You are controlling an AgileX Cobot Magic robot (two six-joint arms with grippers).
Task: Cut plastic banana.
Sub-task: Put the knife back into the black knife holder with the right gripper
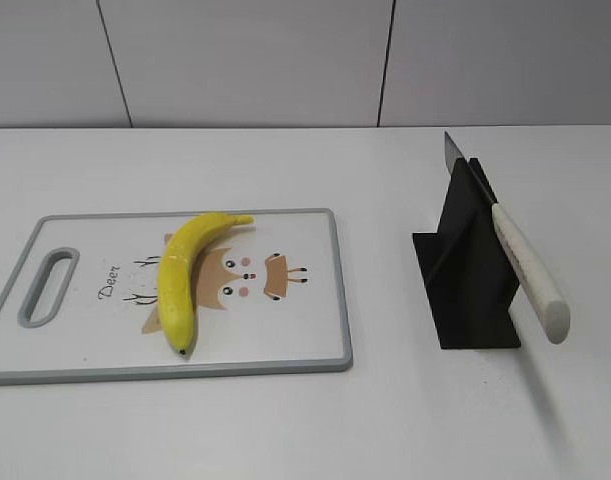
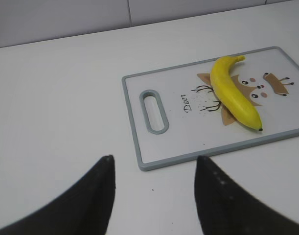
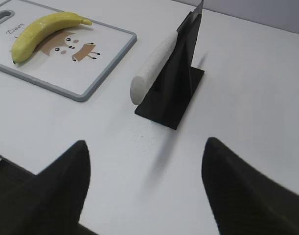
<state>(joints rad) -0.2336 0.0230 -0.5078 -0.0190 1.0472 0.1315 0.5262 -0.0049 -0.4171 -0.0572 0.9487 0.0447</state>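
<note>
The plastic banana (image 1: 189,272) lies whole on the cutting board (image 1: 305,340), over the deer picture, with its stem at about 1 o'clock and its dark tip at about 6 o'clock in the exterior view. No cut is made yet. The knife (image 1: 520,265) leans in a black stand (image 1: 465,295) on the white table (image 1: 385,420), well to the right of the board, at about 3 o'clock from the banana. Its white handle sticks out toward the front and its blade points up and back. The right gripper (image 3: 144,191) hangs wide open and holds nothing, with the knife handle ahead of it at 12 o'clock. The left gripper (image 2: 154,191) is open and empty too, near the board's handle hole. The first job looks like getting the knife. The right gripper should close around the middle of the white handle, not the blade, and lift it along the slot so the stand does not tip. The left gripper could hold the banana near one end so it does not roll.
</note>
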